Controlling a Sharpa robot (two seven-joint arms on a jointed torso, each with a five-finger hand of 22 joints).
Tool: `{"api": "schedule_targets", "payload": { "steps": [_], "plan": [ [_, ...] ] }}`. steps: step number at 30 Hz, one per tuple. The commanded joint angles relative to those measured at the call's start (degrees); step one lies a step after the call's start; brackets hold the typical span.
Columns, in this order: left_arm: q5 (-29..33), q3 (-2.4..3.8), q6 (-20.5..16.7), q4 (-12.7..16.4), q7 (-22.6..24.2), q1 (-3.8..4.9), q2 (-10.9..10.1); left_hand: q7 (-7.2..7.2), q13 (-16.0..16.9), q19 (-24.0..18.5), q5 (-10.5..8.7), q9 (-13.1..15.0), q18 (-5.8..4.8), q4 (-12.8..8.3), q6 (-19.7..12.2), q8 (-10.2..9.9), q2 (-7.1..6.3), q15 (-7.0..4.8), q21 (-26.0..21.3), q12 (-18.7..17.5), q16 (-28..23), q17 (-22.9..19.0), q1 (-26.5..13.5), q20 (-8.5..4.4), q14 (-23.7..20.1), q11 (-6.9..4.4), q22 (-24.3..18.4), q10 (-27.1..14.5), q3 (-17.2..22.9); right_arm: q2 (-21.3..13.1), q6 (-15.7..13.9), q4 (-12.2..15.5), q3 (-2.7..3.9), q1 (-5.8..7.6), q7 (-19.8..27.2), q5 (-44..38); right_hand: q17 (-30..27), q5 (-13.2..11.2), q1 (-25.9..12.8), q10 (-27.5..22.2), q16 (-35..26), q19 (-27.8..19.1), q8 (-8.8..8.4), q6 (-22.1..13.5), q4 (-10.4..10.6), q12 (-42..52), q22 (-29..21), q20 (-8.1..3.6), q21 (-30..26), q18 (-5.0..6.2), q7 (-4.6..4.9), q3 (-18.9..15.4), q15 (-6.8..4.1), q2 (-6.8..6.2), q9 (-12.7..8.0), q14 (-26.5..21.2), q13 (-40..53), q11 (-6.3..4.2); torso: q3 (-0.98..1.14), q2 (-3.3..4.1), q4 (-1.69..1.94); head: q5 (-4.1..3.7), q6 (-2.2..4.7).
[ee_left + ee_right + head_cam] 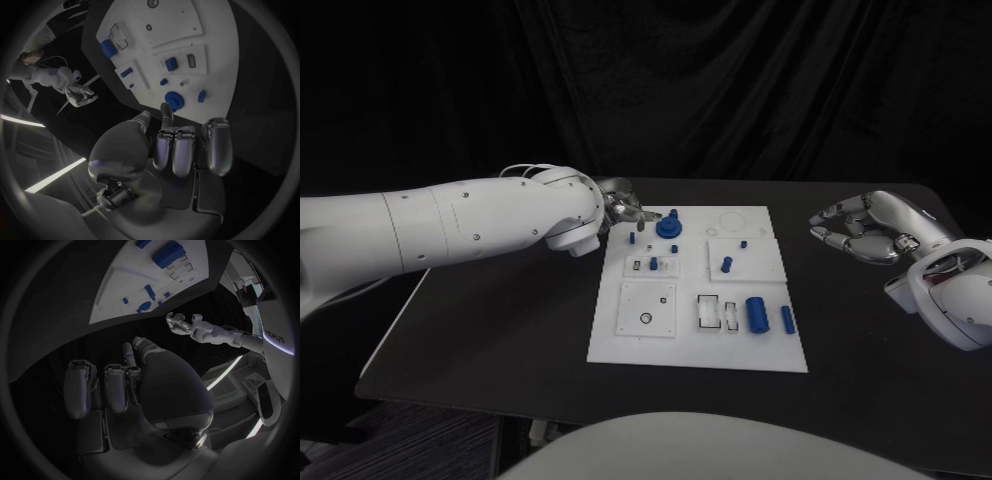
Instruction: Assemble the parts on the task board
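Silver left hand (623, 207) hovers at the board's (629, 330) far left corner, fingers curled in on nothing visible, fingertips just beside the round blue part (669, 229); that part stands upright, lying rightward of the hand; the right hand (860, 229) waits well apart over the tabletop (502, 320), fingers curled, empty.

One white board (620, 345) lies on one black table (488, 330). Two hands show: the left hand (623, 206) and the right hand (860, 229). On the board, nine blue parts can be counted, perhaps more (the smallest are hard to tell): one round knob (669, 229), two large cylinders (756, 314), and six small pegs (727, 265). One dark ring (645, 319) also sits there.
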Motion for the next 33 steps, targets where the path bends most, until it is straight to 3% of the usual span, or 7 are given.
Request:
{"api": "schedule_targets", "payload": {
  "steps": [1, 7, 11, 17, 23, 29, 33],
  "plan": [
    [0.0, 0.03, 3.2, -0.5, 0.4, 1.62, -0.2, -0.18, 15.1, 0.4, 0.20, 0.4, -1.14, 0.2, -0.2, 0.4, 0.03, -0.25, 0.3, 0.2, 0.2, 15.1, 0.9, 0.02, 5.9, -0.38, 3.8, 5.8, -0.5, 0.2, 0.4, 0.1, 0.04, -0.15, -1.3, -0.1, 5.9, 0.3, 0.4, 0.1, -0.3, 2.1, -0.35, 0.4, 0.1, -0.3, 11.0, 0.06, -0.3, 0.89, -0.05, 0.3, 0.10, -0.13, -0.1, 4.0, 7.7, -0.11, 0.01, 0.00, 0.05, 0.12, 0.01],
    [0.0, -0.08, 10.4, -4.4, -3.7, 2.95, 1.1, -0.16, 15.1, 0.3, 0.00, 1.1, -1.09, 0.1, -0.8, 0.5, 0.37, -0.25, 0.2, 0.2, 0.2, 15.1, 1.8, 0.00, 5.9, -0.37, 3.7, 5.8, -0.5, 0.4, 0.6, 0.0, 0.04, -0.15, -1.4, 0.0, 5.9, 0.3, 0.4, 0.1, -0.3, 2.1, -0.35, 0.4, 0.1, -0.3, 11.0, 0.06, -0.3, 0.89, -0.05, 0.3, 0.10, -0.12, -0.1, 4.0, 7.7, -0.11, 0.06, 0.06, 0.00, 0.54, 0.01],
    [-1.0, -0.10, 13.4, -8.0, -4.9, 3.14, 2.8, -0.01, 15.1, -0.5, -0.29, 1.5, -0.81, 0.5, -1.3, 0.2, 0.83, -0.18, -0.6, 0.2, 0.2, 15.1, 2.0, 0.04, 5.9, -0.26, 2.7, 5.8, -0.6, 0.4, 0.5, 0.2, 0.04, -0.16, -0.9, 0.2, 5.9, 0.3, 0.4, 0.1, -0.3, 2.1, -0.37, 0.4, 0.1, -0.3, 11.0, 0.06, -0.3, 0.88, -0.06, 0.4, 0.10, -0.05, -0.1, 4.0, 7.7, -0.12, -0.02, 0.13, 0.06, 0.78, 0.01],
    [-1.5, -0.11, 16.0, -12.5, -5.5, 2.98, 5.5, 0.00, 15.1, -0.6, -0.26, 1.5, -0.78, 0.6, -1.4, 0.2, 0.90, -0.17, -0.7, 0.2, 0.2, 15.1, 2.1, 0.05, 5.9, -0.25, 2.6, 5.8, -0.6, 0.5, 0.5, 0.5, 0.04, -0.18, -0.6, 0.4, 6.0, 0.4, 0.4, 0.1, -0.3, 2.1, -0.34, 0.5, 0.1, -0.2, 11.0, 0.06, -0.3, 0.88, -0.10, 0.5, 0.10, 0.08, -0.1, 4.1, 7.8, -0.15, 0.05, 0.40, -0.26, 1.18, 0.01],
    [-1.6, -0.12, 17.3, -15.6, -5.5, 2.15, 7.4, 0.03, 15.1, -0.8, -0.20, 1.5, -0.71, 0.6, -1.5, 0.0, 1.00, -0.15, -0.9, 0.2, 0.2, 15.1, 2.2, 0.06, 5.9, -0.22, 2.4, 5.8, -0.6, 0.3, 0.5, 0.6, 0.04, -0.26, -0.4, 0.4, 5.9, 0.4, 0.5, 0.1, -0.3, 2.1, -0.34, 0.5, 0.1, -0.3, 11.0, 0.06, -0.3, 0.89, -0.11, 0.6, 0.09, 0.13, -0.1, 4.1, 7.7, -0.16, -0.19, 0.68, 0.04, 0.96, 0.01],
    [-1.7, -0.12, 17.4, -18.4, -4.5, 0.72, 9.0, 0.08, 15.1, -1.0, -0.17, 1.5, -0.63, 0.7, -1.6, -0.2, 1.03, -0.11, -1.2, 0.2, 0.2, 15.1, 2.3, 0.09, 5.9, -0.18, 2.1, 5.8, -0.6, 0.2, 0.5, 0.8, 0.04, -0.28, -0.2, 0.5, 5.9, 0.4, 0.5, 0.1, -0.3, 2.1, -0.34, 0.5, 0.1, -0.3, 11.0, 0.06, -0.3, 0.89, -0.11, 0.6, 0.09, 0.13, -0.1, 4.1, 7.7, -0.16, -0.26, 0.64, -0.22, 1.30, 0.01],
    [-1.7, -0.12, 17.2, -19.9, -3.8, 0.08, 9.9, 0.16, 15.1, -1.3, -0.18, 1.4, -0.55, 0.8, -1.7, -0.5, 1.07, -0.06, -1.4, 0.2, 0.2, 15.1, 2.3, 0.13, 5.9, -0.11, 1.9, 5.8, -0.7, 0.1, 0.6, 0.9, 0.04, -0.29, -0.3, 0.6, 5.9, 0.4, 0.5, 0.1, -0.3, 2.1, -0.34, 0.5, 0.1, -0.3, 11.0, 0.06, -0.3, 0.89, -0.11, 0.6, 0.09, 0.13, -0.1, 4.1, 7.7, -0.16, -0.13, 0.47, -0.15, 1.23, 0.01]
  ]
}}
